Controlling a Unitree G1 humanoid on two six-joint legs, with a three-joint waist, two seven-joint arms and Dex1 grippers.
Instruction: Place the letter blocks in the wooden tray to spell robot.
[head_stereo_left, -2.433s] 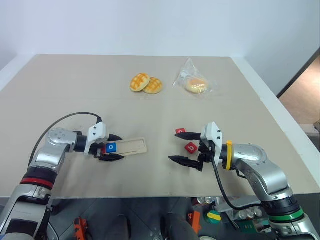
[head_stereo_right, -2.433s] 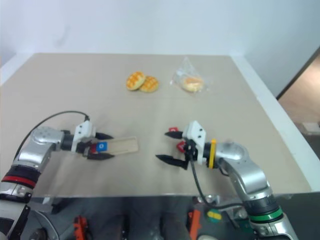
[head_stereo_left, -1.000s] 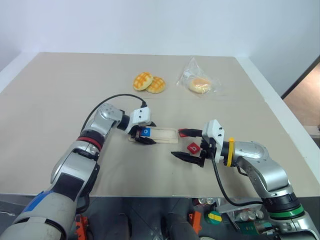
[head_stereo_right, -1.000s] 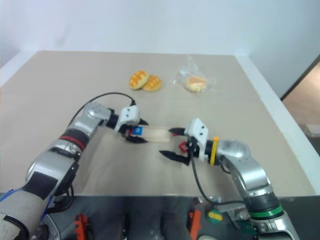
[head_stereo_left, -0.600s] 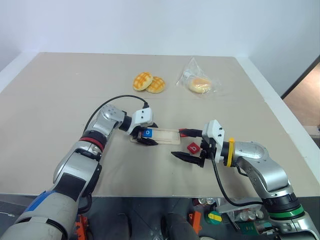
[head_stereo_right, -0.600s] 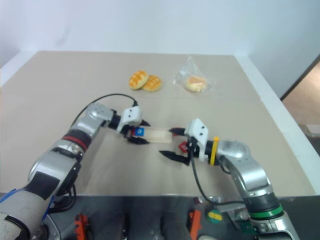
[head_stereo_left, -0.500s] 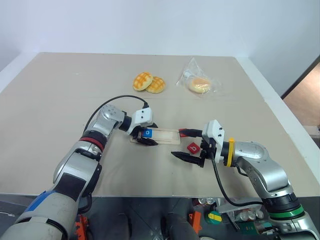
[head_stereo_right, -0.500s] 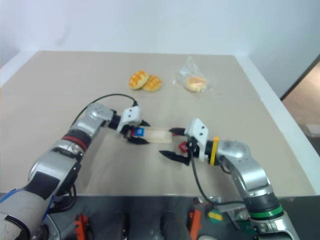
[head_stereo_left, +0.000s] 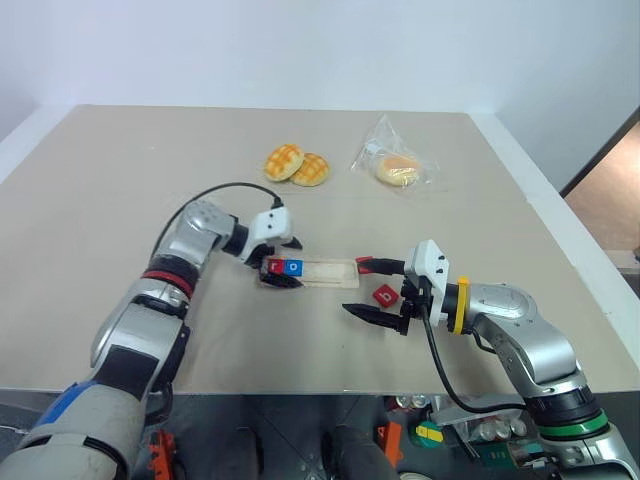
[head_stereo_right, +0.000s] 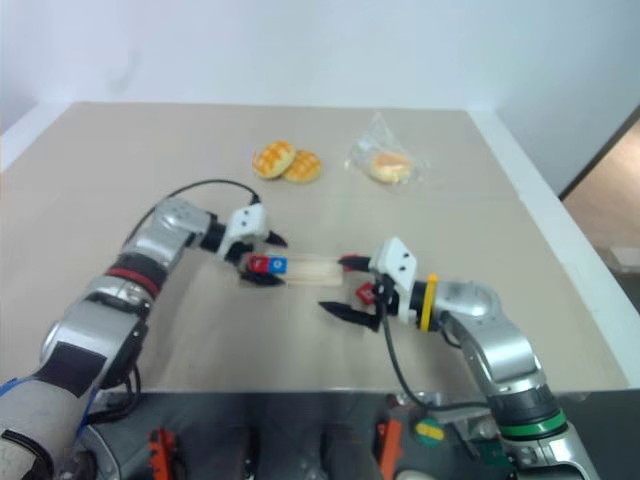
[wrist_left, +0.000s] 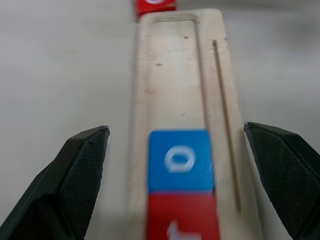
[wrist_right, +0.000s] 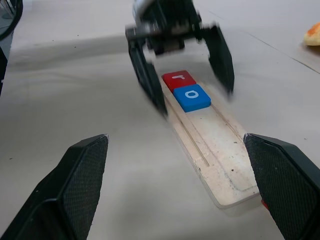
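The wooden tray lies flat mid-table, with a red "r" block and a blue "o" block side by side at its left end. My left gripper is open, its fingers straddling that end without touching the blocks. A red "b" block rests on the table between the spread fingers of my open right gripper. Another red block sits just past the tray's right end.
Two golden buns lie at the back of the table. A bun in a clear bag lies to their right. The table's right edge runs beside my right arm.
The tray with its blocks slid from the left to mid-table, near my right gripper. My left gripper has since opened and drawn back left, uncovering the red "r" block. The right arm stayed still.
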